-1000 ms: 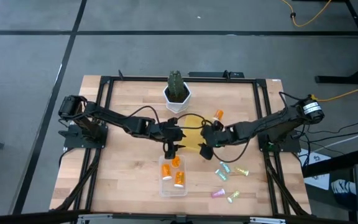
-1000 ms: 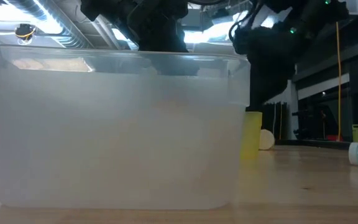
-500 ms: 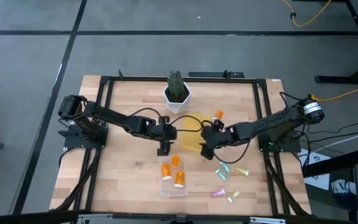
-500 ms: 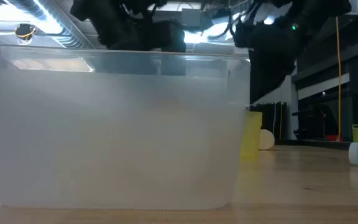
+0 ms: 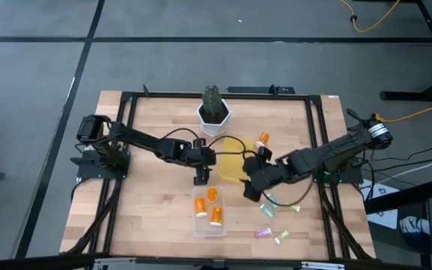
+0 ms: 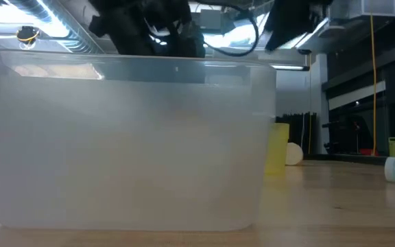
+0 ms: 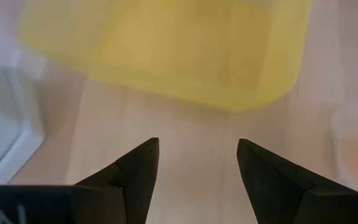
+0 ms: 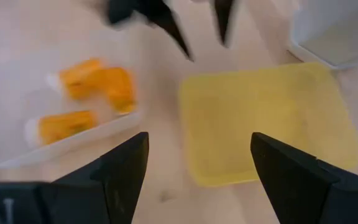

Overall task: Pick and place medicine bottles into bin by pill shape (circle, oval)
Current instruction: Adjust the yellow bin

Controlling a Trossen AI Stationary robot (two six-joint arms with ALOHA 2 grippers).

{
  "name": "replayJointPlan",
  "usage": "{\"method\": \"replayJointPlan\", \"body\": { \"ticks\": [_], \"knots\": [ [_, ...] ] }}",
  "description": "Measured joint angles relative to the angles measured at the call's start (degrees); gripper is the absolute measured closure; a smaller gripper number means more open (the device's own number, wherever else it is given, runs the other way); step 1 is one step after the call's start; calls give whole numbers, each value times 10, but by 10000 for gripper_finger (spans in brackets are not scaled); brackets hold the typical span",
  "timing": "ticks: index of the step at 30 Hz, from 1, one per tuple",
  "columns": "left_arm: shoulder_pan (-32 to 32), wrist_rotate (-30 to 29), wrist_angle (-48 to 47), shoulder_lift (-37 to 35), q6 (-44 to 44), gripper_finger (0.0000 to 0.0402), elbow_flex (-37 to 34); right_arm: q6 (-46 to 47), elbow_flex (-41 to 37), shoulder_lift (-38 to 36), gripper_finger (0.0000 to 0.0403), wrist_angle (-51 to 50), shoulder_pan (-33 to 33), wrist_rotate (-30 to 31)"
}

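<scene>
The wooden table (image 5: 156, 202) stood on a grey floor (image 5: 36, 67) crossed by dark seams. A yellow cable (image 5: 381, 19) trailed over the floor beyond it. Behind the table, ceiling ducts (image 6: 53, 31) gleamed under bright lights, and dark windows (image 6: 362, 103) lined the far wall.

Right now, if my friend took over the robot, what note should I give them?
Left gripper: open, empty, between the yellow bin and the clear bin.
Right gripper: open, empty, next to the yellow bin's right side.
Done: three orange bottles in the clear bin.
Left: one orange bottle near the plant pot, and five pale bottles loose on the table to the right of the clear bin. The yellow bin looks empty.
</scene>
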Motion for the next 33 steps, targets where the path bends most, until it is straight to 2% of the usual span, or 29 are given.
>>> {"method": "replayJointPlan", "body": {
  "ticks": [4,14,22,33],
  "knots": [
    [1,4,9,28,0,190,0,-1,38,0,118,-29,47,4],
    [-3,2,79,46,-16,190,0,11,54,0,118,-44,136,89],
    [-17,7,130,46,-15,190,0,20,54,0,118,-47,155,108],
    [-23,7,142,46,-11,190,0,42,54,0,118,-51,155,113]
  ]
}}
